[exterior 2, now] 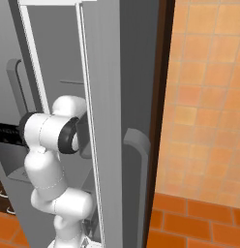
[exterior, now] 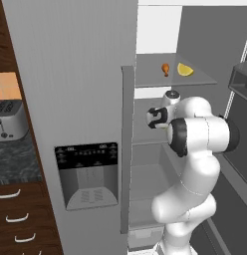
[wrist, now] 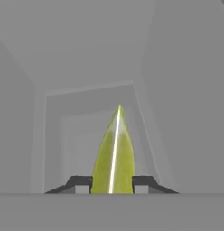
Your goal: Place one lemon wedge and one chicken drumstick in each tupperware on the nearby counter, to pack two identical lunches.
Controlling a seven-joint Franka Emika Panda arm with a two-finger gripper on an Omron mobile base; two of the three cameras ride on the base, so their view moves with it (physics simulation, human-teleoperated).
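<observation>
Yellow-green and glossy, a lemon wedge (wrist: pixel 114 155) stands between my two dark fingertips (wrist: pixel 81 182) in the hand view, point away from the camera, grey fridge walls beyond it. The gripper (wrist: pixel 112 185) is pinched on its lower part, one pad touching each flank. In the left base view my hand is inside the open fridge, below the shelf (exterior: pixel 200 79) where a chicken drumstick (exterior: pixel 166 68) and a second lemon wedge (exterior: pixel 185 70) lie just beside each other.

My worry is the grip: I judge it sits low on a slick, tapering piece, so a quick swing could squirt the wedge out. Backing out, my elbow or wrist could catch the fridge door (exterior 2: pixel 105 121), which stands close alongside the arm in the right base view. The counter (exterior: pixel 13 159) beside the toaster (exterior: pixel 10 122) is well to the left, so the carry is long; I cannot see the tupperware from here.
</observation>
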